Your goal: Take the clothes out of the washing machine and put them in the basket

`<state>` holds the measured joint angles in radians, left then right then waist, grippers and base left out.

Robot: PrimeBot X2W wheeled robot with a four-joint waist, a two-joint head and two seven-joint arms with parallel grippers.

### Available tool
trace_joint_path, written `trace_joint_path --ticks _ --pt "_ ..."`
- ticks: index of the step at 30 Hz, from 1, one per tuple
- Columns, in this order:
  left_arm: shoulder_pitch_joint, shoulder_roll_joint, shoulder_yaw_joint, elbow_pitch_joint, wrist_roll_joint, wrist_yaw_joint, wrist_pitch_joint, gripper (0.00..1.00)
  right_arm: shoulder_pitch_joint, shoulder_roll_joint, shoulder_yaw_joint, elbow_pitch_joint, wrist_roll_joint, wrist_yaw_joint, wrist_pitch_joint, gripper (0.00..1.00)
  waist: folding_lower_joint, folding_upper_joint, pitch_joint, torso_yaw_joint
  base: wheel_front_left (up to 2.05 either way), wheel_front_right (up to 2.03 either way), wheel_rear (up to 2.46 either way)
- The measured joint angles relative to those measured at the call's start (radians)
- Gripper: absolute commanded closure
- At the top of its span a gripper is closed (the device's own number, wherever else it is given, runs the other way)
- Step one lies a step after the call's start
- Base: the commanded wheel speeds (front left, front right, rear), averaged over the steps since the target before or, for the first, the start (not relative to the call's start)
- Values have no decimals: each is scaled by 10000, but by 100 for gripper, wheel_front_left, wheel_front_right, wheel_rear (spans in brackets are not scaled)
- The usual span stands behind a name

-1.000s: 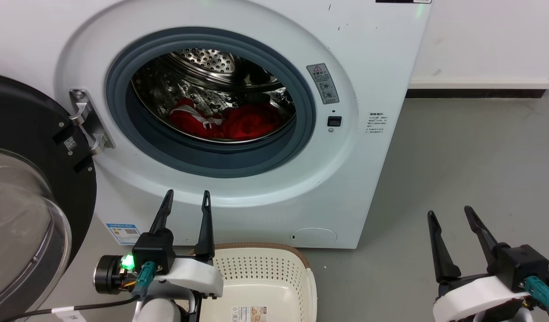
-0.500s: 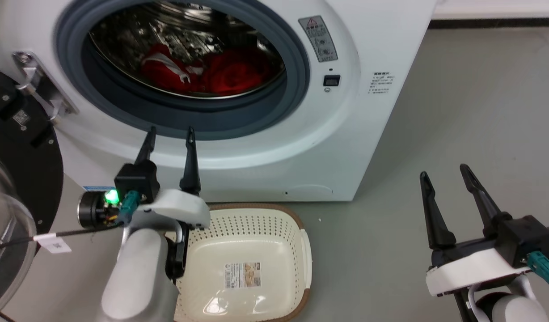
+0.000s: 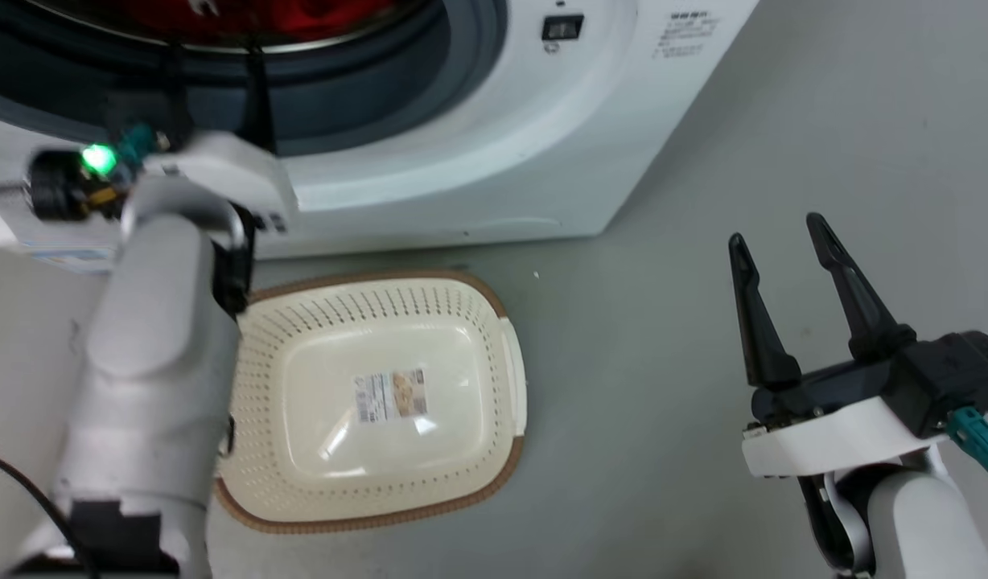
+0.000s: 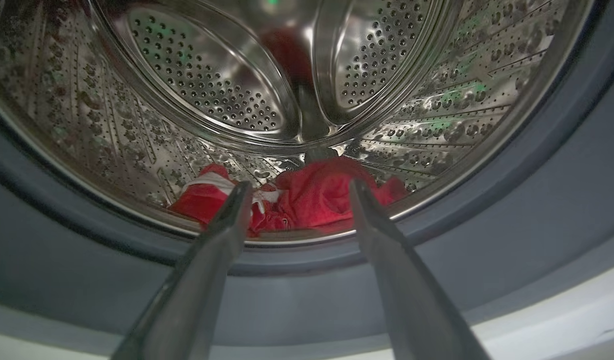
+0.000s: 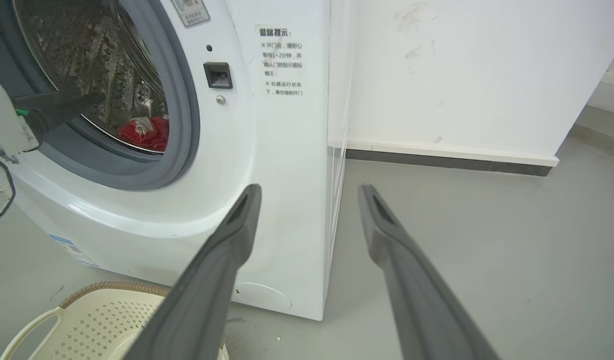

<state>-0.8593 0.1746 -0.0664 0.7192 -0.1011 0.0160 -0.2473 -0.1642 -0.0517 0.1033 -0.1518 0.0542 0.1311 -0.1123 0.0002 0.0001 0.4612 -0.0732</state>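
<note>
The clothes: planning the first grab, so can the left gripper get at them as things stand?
Probably yes: the left gripper is open at the washing machine, nothing between it and the clothes.

grey floor (image 3: pixel 703 145) looking smooth, kinda matte, taking up right side in head view; tiny white speck (image 3: pixel 536 275) sitting on it

white wall (image 5: pixel 462 75) standing at back in right wrist view, showing few faint scuff marks (image 5: pixel 412 15) up high

white baseboard (image 5: pixel 452 152) running along wall bottom, dark strip (image 5: pixel 437 162) sitting right under it, touching floor
</note>
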Motion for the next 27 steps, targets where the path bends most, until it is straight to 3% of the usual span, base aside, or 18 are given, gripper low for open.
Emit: trace_joint_path --ticks 11,27 --pt "-3443 1120 -213 1904 188 -531 1191 0 -870 0 683 543 215 0 -380 0 0 0 1815 -818 0 0 0" --pt "-6982 2623 -669 3927 372 -1149 5066 0 -1337 -4 1756 1287 918 0 -997 0 -1 0 3265 -2234 0 0 0"
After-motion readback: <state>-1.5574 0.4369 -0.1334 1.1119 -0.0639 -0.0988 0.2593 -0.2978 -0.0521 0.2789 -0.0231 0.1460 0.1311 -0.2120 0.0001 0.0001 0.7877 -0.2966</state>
